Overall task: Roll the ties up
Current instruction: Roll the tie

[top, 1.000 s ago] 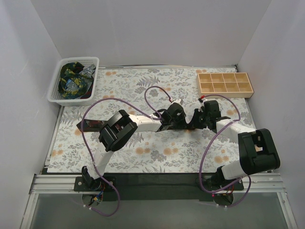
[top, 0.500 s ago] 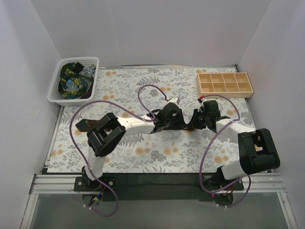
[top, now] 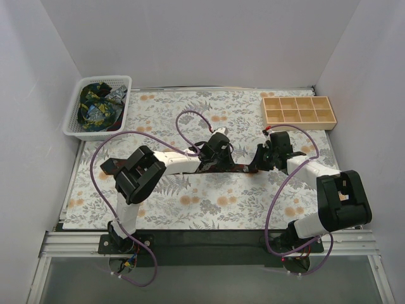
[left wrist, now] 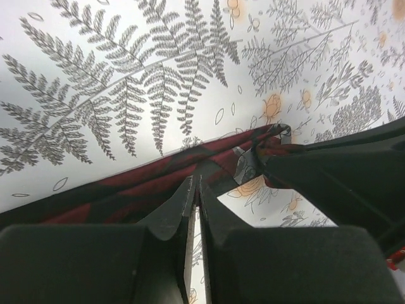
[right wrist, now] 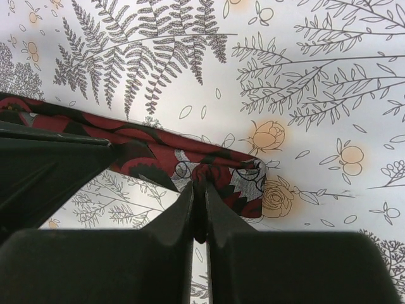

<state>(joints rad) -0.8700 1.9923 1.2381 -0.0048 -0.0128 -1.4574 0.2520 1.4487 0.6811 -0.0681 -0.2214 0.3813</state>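
A maroon tie (top: 239,168) with dark and pale flecks lies stretched across the middle of the floral mat. Its left end (top: 109,166) shows near the left arm's elbow. My left gripper (top: 219,163) is shut, its tips (left wrist: 194,180) over the tie's edge (left wrist: 145,180). My right gripper (top: 258,163) is shut on the tie's right end, with fabric bunched between its tips (right wrist: 198,187). That end (right wrist: 250,183) is folded over on itself beside them. The right gripper's dark body (left wrist: 329,183) fills the right of the left wrist view.
A white basket (top: 74,120) holding more ties (top: 96,109) stands at the back left. A wooden box (top: 299,111) with several compartments sits at the back right. Purple cables (top: 190,120) loop over both arms. White walls close in three sides.
My left gripper has shifted left along the tie, away from the right gripper, and is shut over it. The right gripper has stayed put.
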